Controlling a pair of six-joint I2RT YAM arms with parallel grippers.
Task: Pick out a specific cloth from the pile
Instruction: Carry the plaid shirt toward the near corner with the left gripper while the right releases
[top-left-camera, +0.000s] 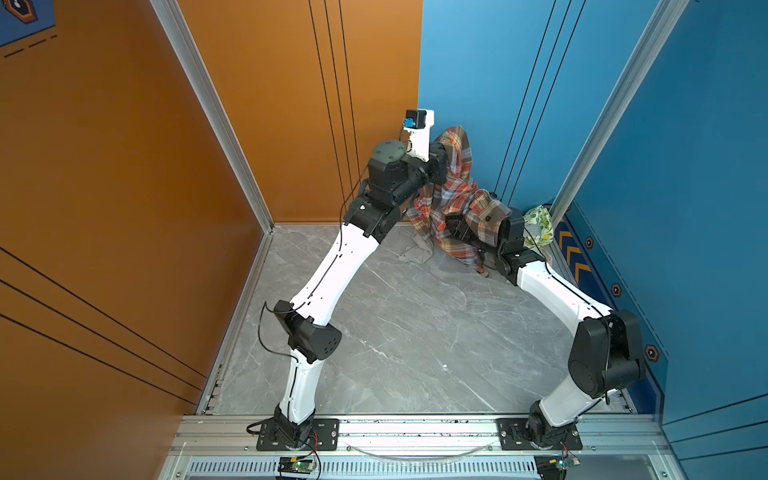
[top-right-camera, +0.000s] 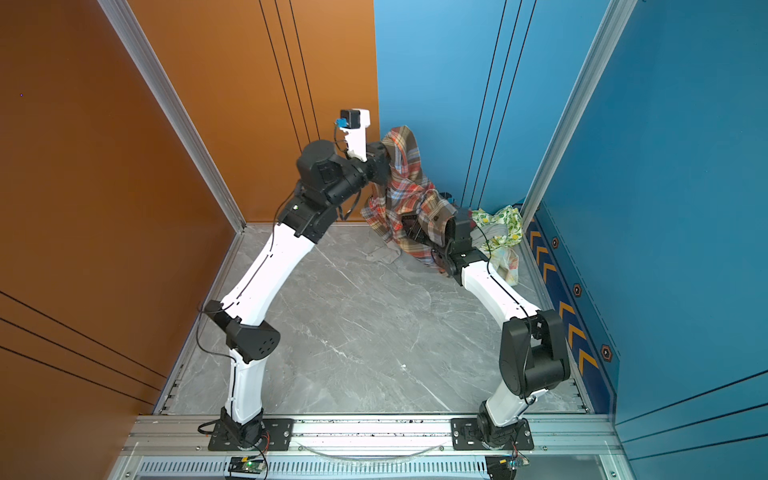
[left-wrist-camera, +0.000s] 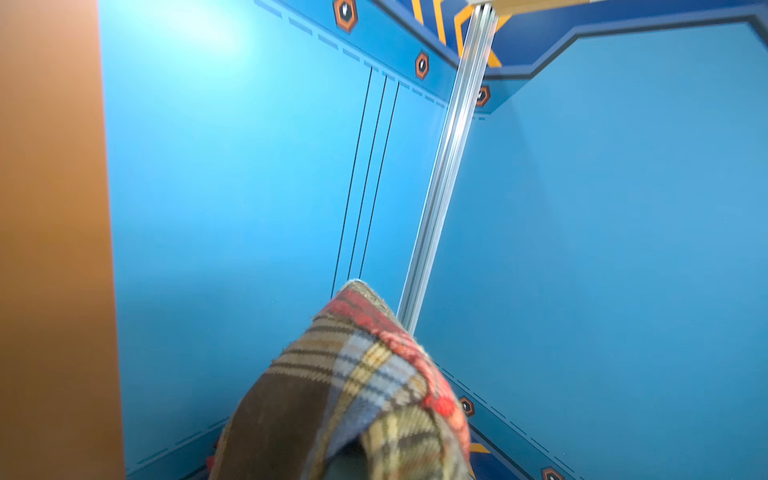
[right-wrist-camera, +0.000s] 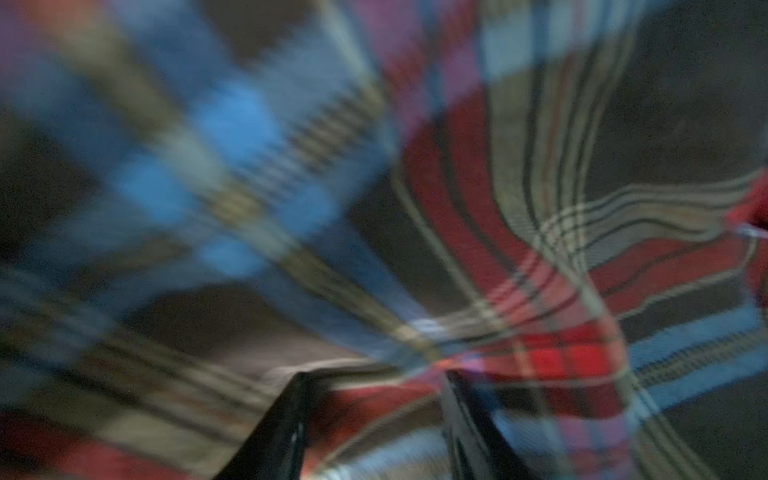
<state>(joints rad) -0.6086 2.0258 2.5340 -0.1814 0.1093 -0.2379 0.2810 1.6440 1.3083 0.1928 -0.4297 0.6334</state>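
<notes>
From my station the desk (top-left-camera: 415, 332) reads as a grey marbled slab, bare over most of its area. An orange wall (top-left-camera: 124, 166) closes it on the left and a blue one on the right, and the back wall is half orange, half blue. Aluminium posts (top-left-camera: 208, 104) run up the corners, and a metal rail (top-left-camera: 415, 428) along the near edge carries both arm bases.

The cloth (top-left-camera: 457, 195) is at the far back, raised off the desk. It hangs from my left hand (top-left-camera: 441, 161), which is closed on its top fold, and drapes down over the right hand (right-wrist-camera: 374, 374), with its lower edge close to the desk. In the blurred right wrist view that hand's fingers (right-wrist-camera: 291, 415) stand apart, with plaid all around them.

The pile (top-right-camera: 500, 232) sits in the back right corner, just behind the right arm.
</notes>
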